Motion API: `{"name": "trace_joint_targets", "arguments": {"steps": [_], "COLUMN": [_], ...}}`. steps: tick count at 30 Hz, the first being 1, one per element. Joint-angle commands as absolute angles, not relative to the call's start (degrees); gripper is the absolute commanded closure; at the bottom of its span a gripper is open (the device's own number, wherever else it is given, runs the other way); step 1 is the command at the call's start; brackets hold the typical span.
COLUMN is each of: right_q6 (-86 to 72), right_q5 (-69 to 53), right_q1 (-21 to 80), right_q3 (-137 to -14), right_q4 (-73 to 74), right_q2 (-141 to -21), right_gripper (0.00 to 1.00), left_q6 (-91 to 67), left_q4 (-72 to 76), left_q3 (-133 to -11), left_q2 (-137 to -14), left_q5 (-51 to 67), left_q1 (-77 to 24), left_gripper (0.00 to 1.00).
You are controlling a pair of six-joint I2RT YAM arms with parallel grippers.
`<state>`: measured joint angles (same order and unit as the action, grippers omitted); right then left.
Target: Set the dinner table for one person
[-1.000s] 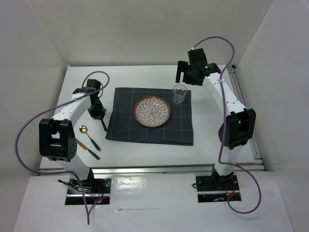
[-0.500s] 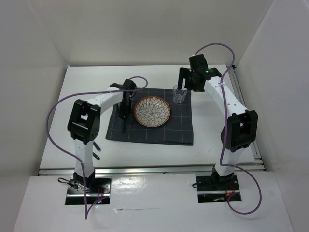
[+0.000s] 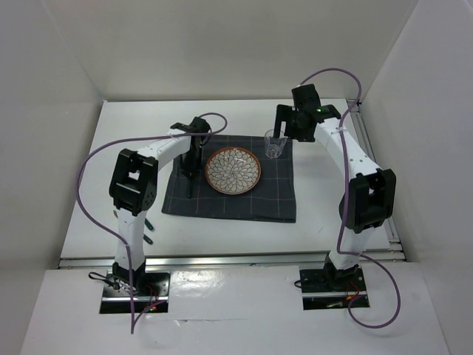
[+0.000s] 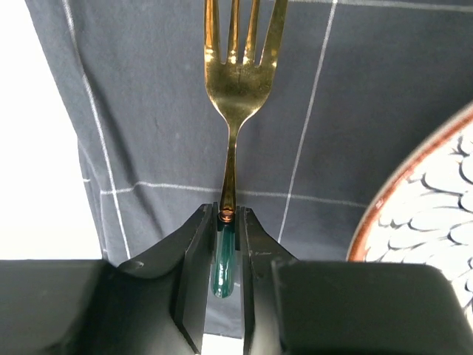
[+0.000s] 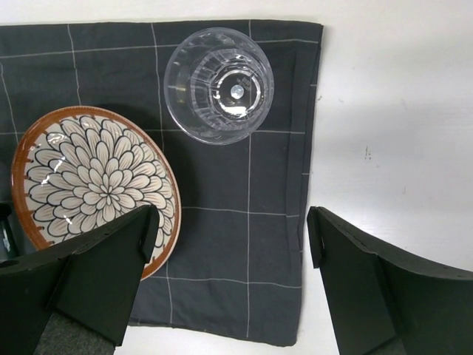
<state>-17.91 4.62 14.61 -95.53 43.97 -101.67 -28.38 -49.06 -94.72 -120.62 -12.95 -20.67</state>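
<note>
The left gripper [image 4: 227,222] clamps a gold, green-handled metal fork [image 4: 238,74] over the dark grey grid-lined cloth [image 5: 222,185]; the right gripper [image 5: 230,229] gapes wide above that cloth, which lies on the white dinner table [image 5: 392,133].

Ahead of the left claw [image 4: 225,222], the fork [image 4: 236,81] runs straight out from between its jaws over the cloth [image 4: 332,111]. The plate [image 4: 436,214] sits on that cloth to the claw's right, and the dinner table [image 4: 37,148] lies to its left. Ahead of the right claw [image 5: 233,218], the glass [image 5: 219,85] stands near the cloth's corner, with the plate to the claw's left.
</note>
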Motion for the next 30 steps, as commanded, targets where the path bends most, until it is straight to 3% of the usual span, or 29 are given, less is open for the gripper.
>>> {"name": "trace_joint_targets", "arguments": {"steps": [1,4,5,7,8,10,13,17,19,23,30], "right_q6": [-17.6,-17.6,-17.6,-17.6,-17.6,-17.6,-17.6,-19.8,-20.4,-21.6,-22.9], "right_q5": [3.9,3.9,3.9,3.9,3.9,4.5,4.5,5.2,4.6,4.0,5.4], "right_q1": [14.3,14.3,14.3,14.3,14.9,15.5,18.2,25.6,31.1,37.8,40.8], "right_q3": [-95.3,-95.3,-95.3,-95.3,-95.3,-95.9,-97.3,-98.6,-98.6,-98.0,-94.5], "right_q4": [42.2,42.7,43.2,43.2,43.9,43.9,44.5,44.5,43.2,41.2,40.2], "right_q2": [-98.1,-98.1,-97.5,-97.5,-96.8,-96.0,-95.4,-96.0,-96.5,-99.1,-99.7], "right_gripper": [0.06,0.06,0.05,0.05,0.05,0.05,0.05,0.05,0.05,0.05,0.05], "left_q6": [-27.2,-26.6,-27.2,-27.2,-27.2,-27.8,-27.8,-30.4,-33.4,-39.8,-48.0], "left_q4": [-50.4,-51.0,-51.0,-51.5,-52.2,-54.5,-57.1,-61.5,-61.5,-58.5,-50.4], "left_q3": [-97.5,-98.7,-98.7,-99.4,-100.1,-102.4,-104.8,-105.5,-101.7,-80.5,-56.0], "left_q2": [-122.5,-123.9,-123.3,-122.2,-121.5,-119.1,-113.9,-105.1,-100.8,-90.1,-78.0], "left_q5": [-14.3,-14.3,-14.3,-14.3,-14.3,-15.5,-16.8,-21.5,-22.1,-18.5,-9.2], "left_q1": [-20.5,-20.5,-20.5,-20.5,-20.5,-20.5,-20.5,-19.9,-16.9,-10.2,2.0], "left_gripper": [0.94,0.75,0.60,0.54,0.47,0.44,0.22,0.17,0.23,0.34,0.29]}}
